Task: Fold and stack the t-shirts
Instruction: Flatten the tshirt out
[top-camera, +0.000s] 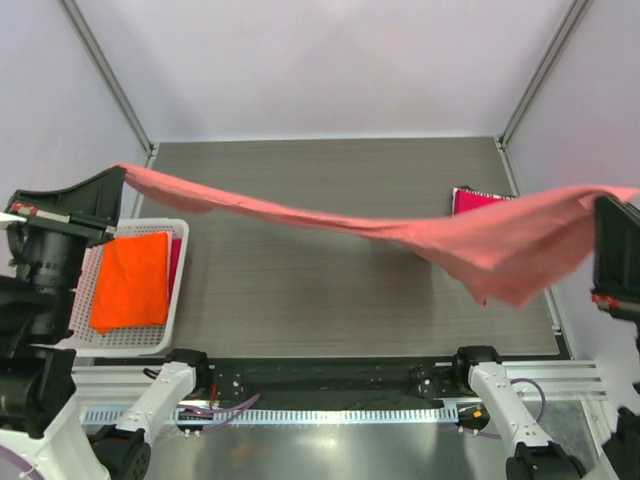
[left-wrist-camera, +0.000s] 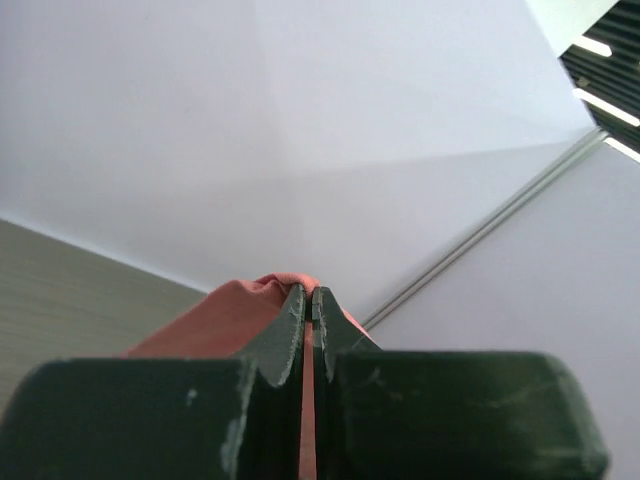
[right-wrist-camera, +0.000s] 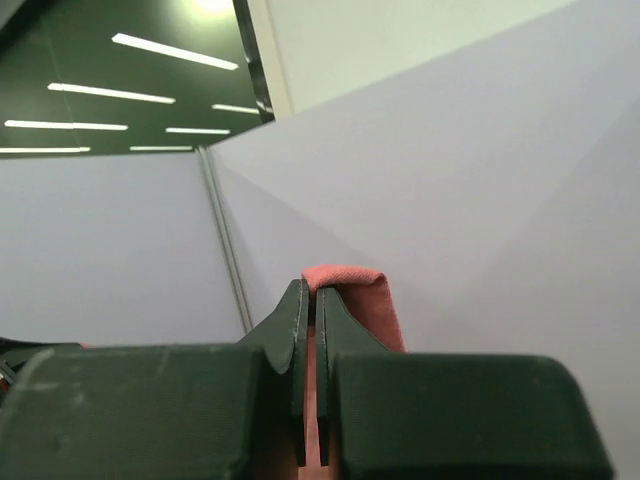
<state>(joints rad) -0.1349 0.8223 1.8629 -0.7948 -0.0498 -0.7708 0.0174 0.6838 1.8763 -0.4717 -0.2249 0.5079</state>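
A salmon-pink t-shirt (top-camera: 400, 232) hangs stretched across the table in mid-air, sagging toward the right. My left gripper (top-camera: 118, 172) is shut on its left end, and pink cloth (left-wrist-camera: 235, 312) bunches over the closed fingertips (left-wrist-camera: 296, 310). My right gripper (top-camera: 603, 203) is shut on the right end; a pink fold (right-wrist-camera: 355, 290) pokes out above its fingertips (right-wrist-camera: 298, 300). A folded bright orange t-shirt (top-camera: 132, 280) lies in the white basket (top-camera: 140, 340) at the left, with a magenta edge (top-camera: 176, 262) beside it. Another magenta t-shirt (top-camera: 478, 200) lies on the table behind the hanging cloth.
The grey wood-grain table (top-camera: 300, 290) runs under the hanging shirt. White walls with metal corner posts (top-camera: 105, 70) enclose the back and sides. The two arm bases (top-camera: 180, 375) sit at the near edge.
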